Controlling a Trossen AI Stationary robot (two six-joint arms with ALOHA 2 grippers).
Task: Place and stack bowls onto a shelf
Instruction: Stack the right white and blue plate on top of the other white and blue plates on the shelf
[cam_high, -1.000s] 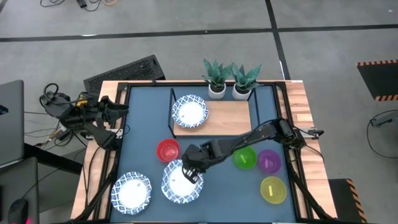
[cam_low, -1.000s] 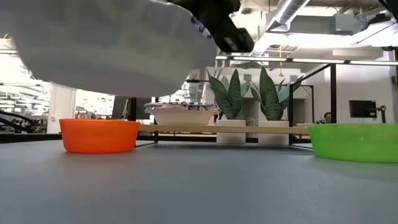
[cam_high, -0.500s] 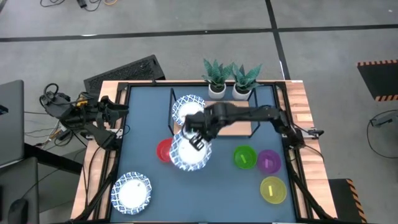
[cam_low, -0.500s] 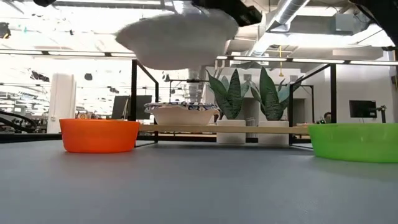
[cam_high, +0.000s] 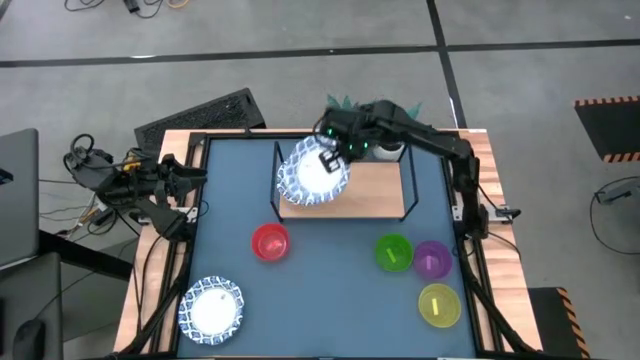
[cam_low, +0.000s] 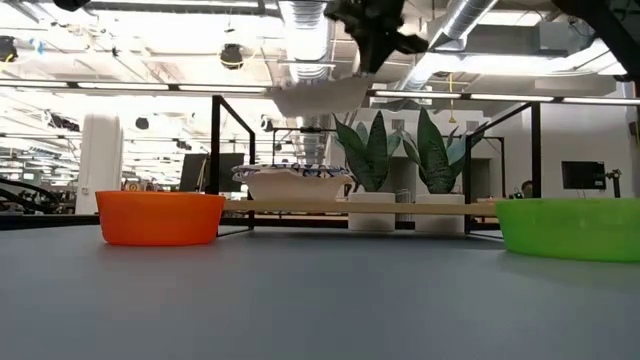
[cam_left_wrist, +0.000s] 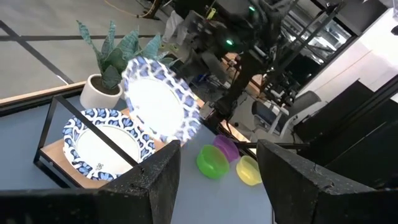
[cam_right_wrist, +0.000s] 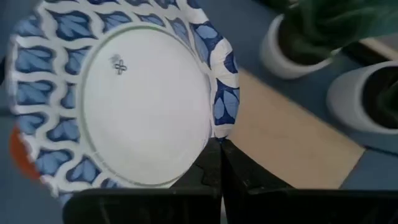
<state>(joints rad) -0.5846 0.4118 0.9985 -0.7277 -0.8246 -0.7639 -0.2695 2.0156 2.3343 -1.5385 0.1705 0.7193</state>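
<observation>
Blue-rimmed bowl hangs tilted over the shelf, its rim pinched by the right gripper, above another bowl.

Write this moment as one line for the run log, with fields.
right gripper: shut on patterned bowl, held tilted above shelf | shelf bowl: beneath | left gripper: open, at table's left edge

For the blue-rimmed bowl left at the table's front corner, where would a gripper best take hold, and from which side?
Grip the patterned rim of the blue-rimmed bowl, coming down from above with one finger inside and one outside. It sits upright, wide and shallow, too broad to span. The right gripper holds the carried bowl by its rim.
</observation>
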